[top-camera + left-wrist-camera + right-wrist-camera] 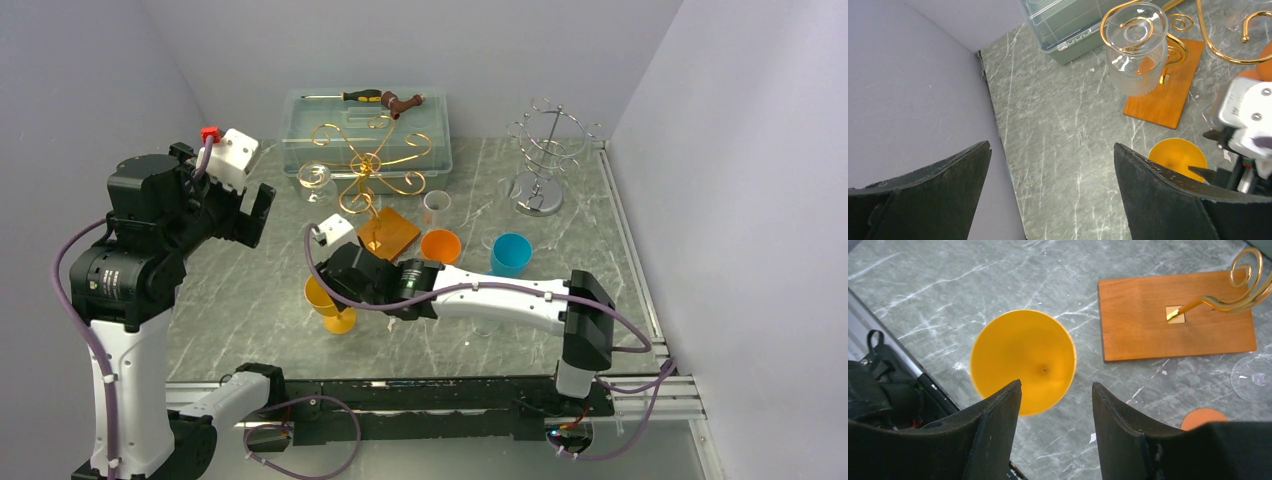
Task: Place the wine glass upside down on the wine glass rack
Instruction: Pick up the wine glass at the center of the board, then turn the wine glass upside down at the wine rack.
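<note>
The right gripper (1055,390) hangs directly over the yellow wine glass (1023,355). Its fingers (998,415) stand partly apart, with the near rim of the bowl showing in the gap between them. They are clamped on nothing, and whether a pad touches the rim cannot be told. The left gripper (1052,150) is raised at the left side of the table (250,290), spread wide and holding nothing.

The yellow wine glass stands upright on the table, mouth up. It sits just in front of the wooden base (1173,315) of the gold wine glass rack (370,160) and does not touch it. Its bowl shows only its own yellow inside. A clear wine glass (1138,50) hangs upside down from one of the rack's curled arms, foot uppermost.

Behind the rack is a clear lidded bin (300,150); what lies inside it cannot be made out. A screwdriver (350,96) and a brown-handled tool (403,101) lie on its lid. To the right of the base stand a small clear tumbler (436,205), an orange cup (440,245) and a blue cup (511,253), all mouth up. A silver wire stand (545,150) stands at the far right.
</note>
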`<state>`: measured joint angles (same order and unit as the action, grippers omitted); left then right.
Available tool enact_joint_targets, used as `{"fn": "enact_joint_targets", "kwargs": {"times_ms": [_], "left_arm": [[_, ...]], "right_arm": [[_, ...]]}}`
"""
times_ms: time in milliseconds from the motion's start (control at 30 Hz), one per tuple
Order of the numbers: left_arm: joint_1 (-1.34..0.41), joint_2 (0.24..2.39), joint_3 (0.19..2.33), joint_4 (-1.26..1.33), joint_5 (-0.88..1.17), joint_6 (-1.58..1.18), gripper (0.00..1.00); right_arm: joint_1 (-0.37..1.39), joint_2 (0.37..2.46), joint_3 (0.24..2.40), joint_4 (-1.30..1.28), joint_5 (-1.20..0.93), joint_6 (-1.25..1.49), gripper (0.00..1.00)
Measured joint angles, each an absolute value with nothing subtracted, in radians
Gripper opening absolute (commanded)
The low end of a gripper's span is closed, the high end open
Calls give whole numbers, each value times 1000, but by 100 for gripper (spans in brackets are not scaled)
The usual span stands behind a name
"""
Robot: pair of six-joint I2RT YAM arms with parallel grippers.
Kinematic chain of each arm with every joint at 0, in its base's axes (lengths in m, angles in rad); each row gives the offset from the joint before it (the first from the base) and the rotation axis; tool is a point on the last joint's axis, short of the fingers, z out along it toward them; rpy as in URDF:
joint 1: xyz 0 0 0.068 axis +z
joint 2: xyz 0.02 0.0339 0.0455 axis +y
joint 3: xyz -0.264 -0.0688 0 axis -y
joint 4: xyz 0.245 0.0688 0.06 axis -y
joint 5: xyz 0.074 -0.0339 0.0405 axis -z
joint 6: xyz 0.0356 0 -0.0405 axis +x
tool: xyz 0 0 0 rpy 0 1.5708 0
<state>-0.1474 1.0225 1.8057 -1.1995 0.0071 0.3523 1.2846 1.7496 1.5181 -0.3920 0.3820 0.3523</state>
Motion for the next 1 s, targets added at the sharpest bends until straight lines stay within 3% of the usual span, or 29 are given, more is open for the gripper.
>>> {"fn": "enact_joint_targets", "kwargs": {"times_ms": [267,367,533,767,1000], "left_arm": [[-147,1019,1805,-1201,7,353,99],[-147,1010,1804,-1201,12,354,99],[-147,1005,1825,-1212,48,347,99],[-147,1024,1914,-1255,192,315,99],[-147,1032,1914,-1321,361,320,100]], "right_arm": [[1260,1845,1546,-402,379,368,41],[1261,1863,1553,-406,366,382,29],[1263,1861,1552,-415,352,405,0],[1263,1729,1451,-426,328,420,0],[1264,1422,1414,-405,324,390,0]]}}
